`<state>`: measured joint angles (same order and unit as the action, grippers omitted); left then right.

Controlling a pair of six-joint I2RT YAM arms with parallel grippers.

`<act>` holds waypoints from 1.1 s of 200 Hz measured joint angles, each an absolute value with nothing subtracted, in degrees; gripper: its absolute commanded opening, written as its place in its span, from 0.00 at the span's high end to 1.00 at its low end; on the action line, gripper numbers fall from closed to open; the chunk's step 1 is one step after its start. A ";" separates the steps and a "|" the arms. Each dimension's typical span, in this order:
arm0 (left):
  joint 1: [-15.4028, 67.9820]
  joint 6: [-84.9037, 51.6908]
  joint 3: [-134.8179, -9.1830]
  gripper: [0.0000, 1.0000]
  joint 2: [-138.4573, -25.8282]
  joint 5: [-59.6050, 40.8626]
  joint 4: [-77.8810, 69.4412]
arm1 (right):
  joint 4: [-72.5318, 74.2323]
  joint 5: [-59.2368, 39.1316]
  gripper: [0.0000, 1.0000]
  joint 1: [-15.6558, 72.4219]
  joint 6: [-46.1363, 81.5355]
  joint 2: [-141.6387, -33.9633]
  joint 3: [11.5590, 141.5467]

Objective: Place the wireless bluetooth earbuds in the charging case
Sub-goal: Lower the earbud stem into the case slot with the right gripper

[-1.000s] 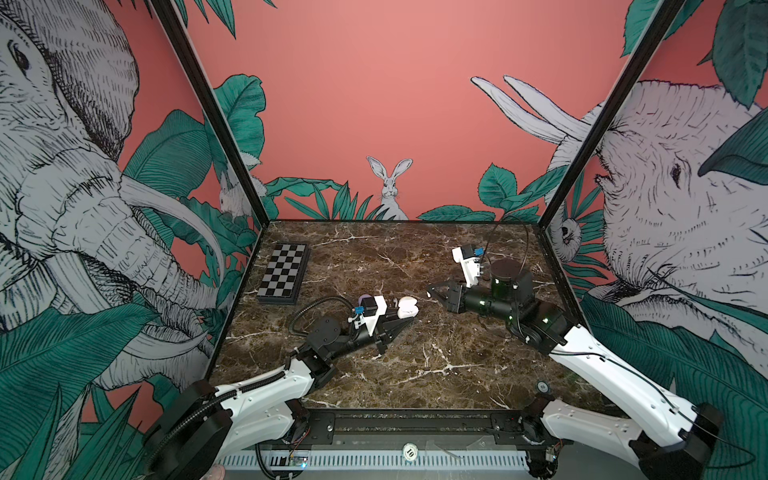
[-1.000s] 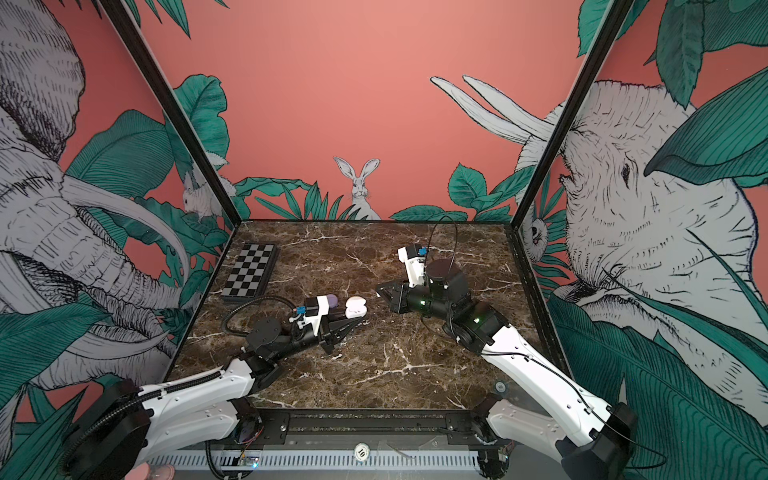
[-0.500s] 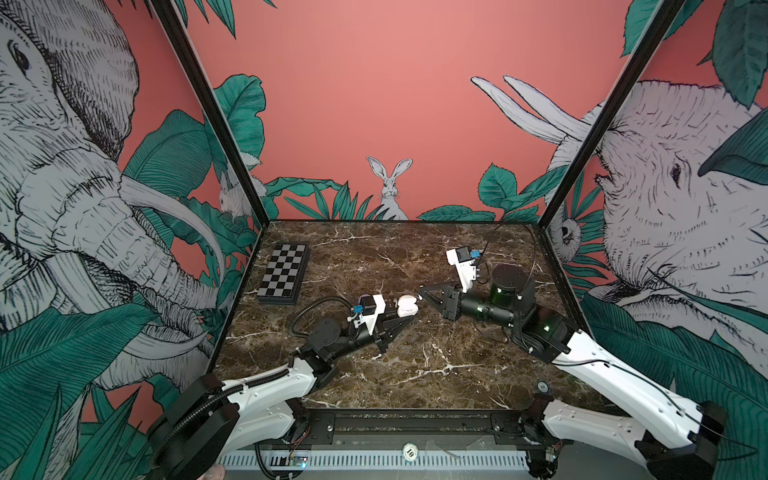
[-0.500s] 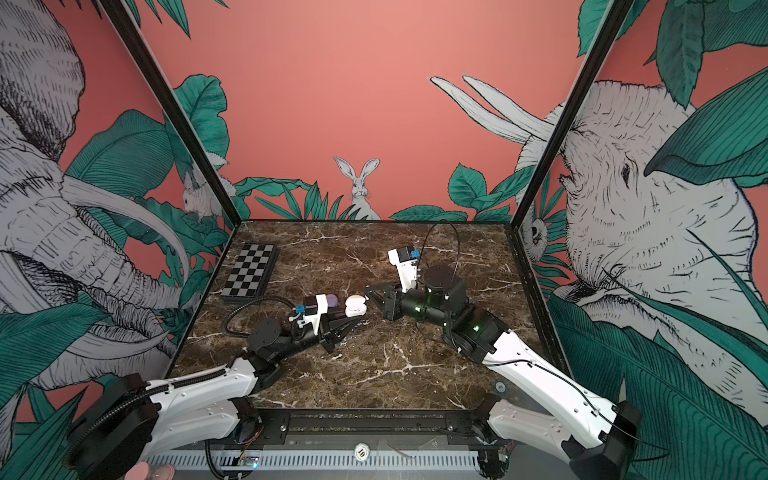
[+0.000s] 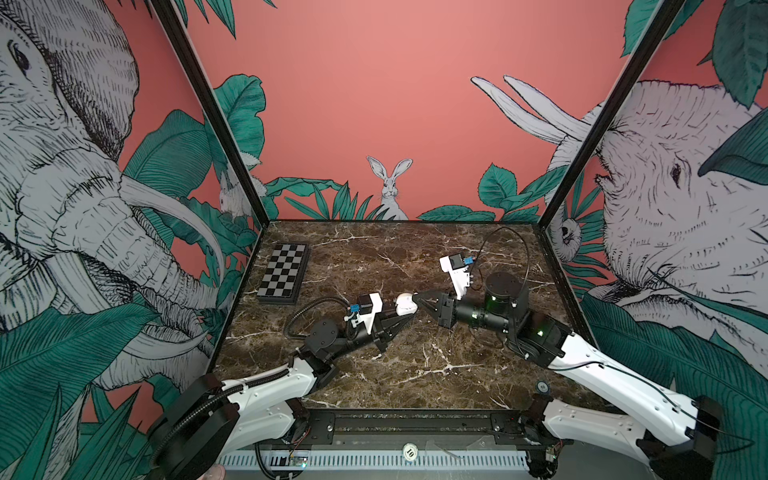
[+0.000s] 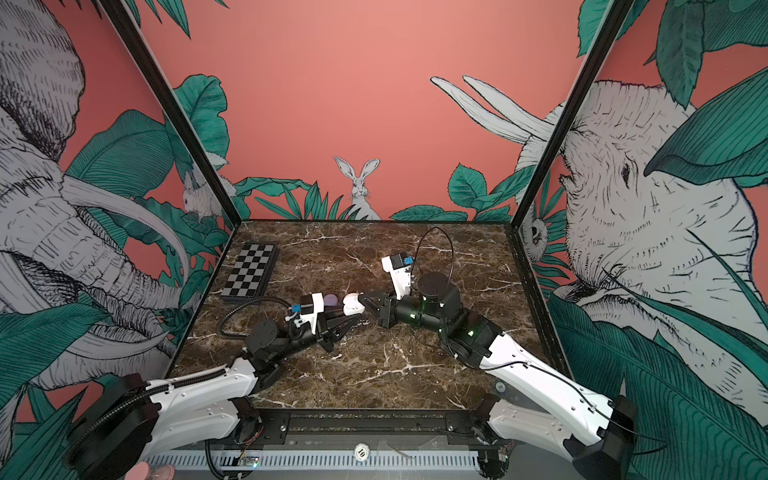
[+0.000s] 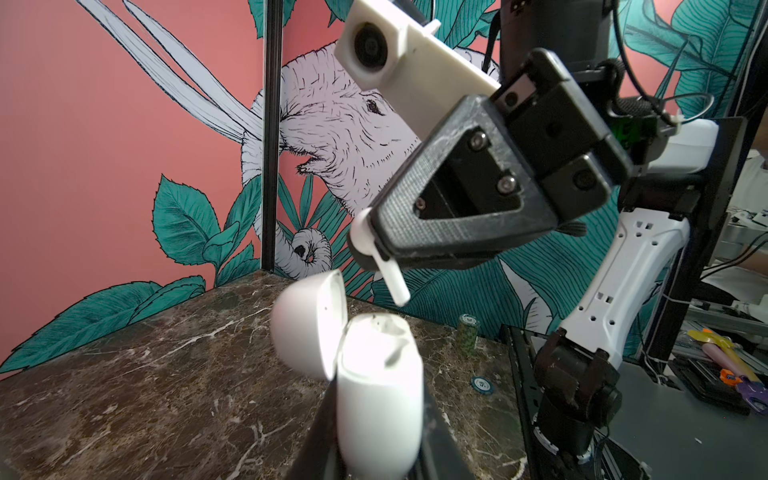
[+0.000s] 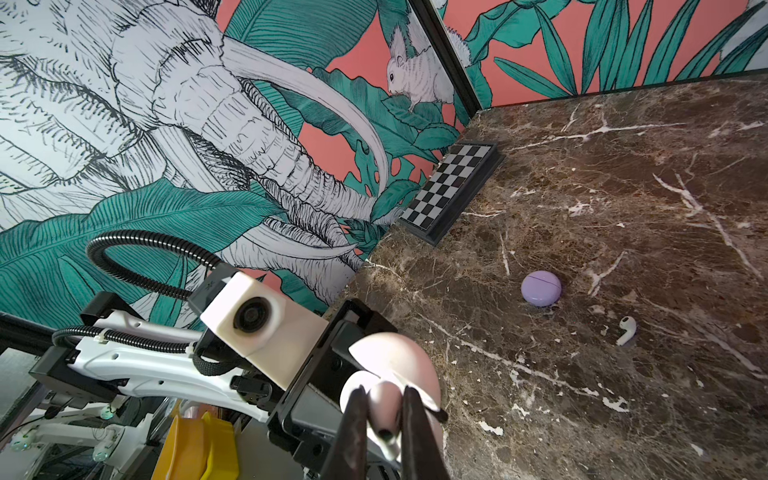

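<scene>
**A:** What do the top views give you?

**B:** In both top views I see the left gripper (image 5: pixel 400 319) clamped on the white case (image 5: pixel 406 305) over the middle of the bench (image 5: pixel 415 374). The right gripper (image 5: pixel 417 296) reaches in from the right edge, pinched tight, its tip at the case's mouth. The earbud there is too small for me to make out. In a top view the lilac case (image 6: pixel 331 300) peeks out just behind the left arm's camera. The chessboard (image 5: pixel 283 272) lies by the left edge, toward the back corner.

**A:** And the left wrist?

**B:** The white case (image 7: pixel 378 395) stands upright between my left fingers (image 7: pixel 316 440), its lid (image 7: pixel 307 328) hinged open. The right gripper (image 7: pixel 370 249) grips the held earbud (image 7: pixel 376 255) by its head. The long axis slants, with the stem end pointing at the open mouth, close to the rim. I cannot tell whether it touches.

**A:** Right wrist?

**B:** The right fingers (image 8: pixel 355 424) are nearly together on the held earbud (image 8: pixel 384 409), with the white case (image 8: pixel 399 357) right behind it. The lilac case (image 8: pixel 541 288) sits closed on the bench. A loose earbud (image 8: pixel 626 330) lies on its side near it, not touching, its stem toward the front edge as far as I can judge.
</scene>
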<state>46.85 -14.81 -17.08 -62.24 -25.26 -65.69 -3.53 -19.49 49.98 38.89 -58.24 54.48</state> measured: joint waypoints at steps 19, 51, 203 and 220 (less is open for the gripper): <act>46.85 -15.03 -17.08 1.00 -62.24 -25.26 -66.08 | -3.42 -19.00 1.00 50.33 38.72 -58.28 54.48; 46.85 -15.35 -17.08 1.00 -62.24 -25.39 -66.26 | -3.25 -18.41 1.00 50.96 38.39 -58.43 54.48; 46.85 -16.10 -16.71 1.00 -63.11 -25.67 -68.16 | -0.89 -17.32 1.00 52.58 38.24 -59.88 54.43; 46.85 -16.25 -16.67 1.00 -63.09 -25.52 -68.82 | -0.62 -17.23 1.00 52.62 38.24 -59.86 54.19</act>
<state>46.85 -16.25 -16.67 -63.09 -25.52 -68.82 -0.62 -17.23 52.62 38.24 -59.86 54.19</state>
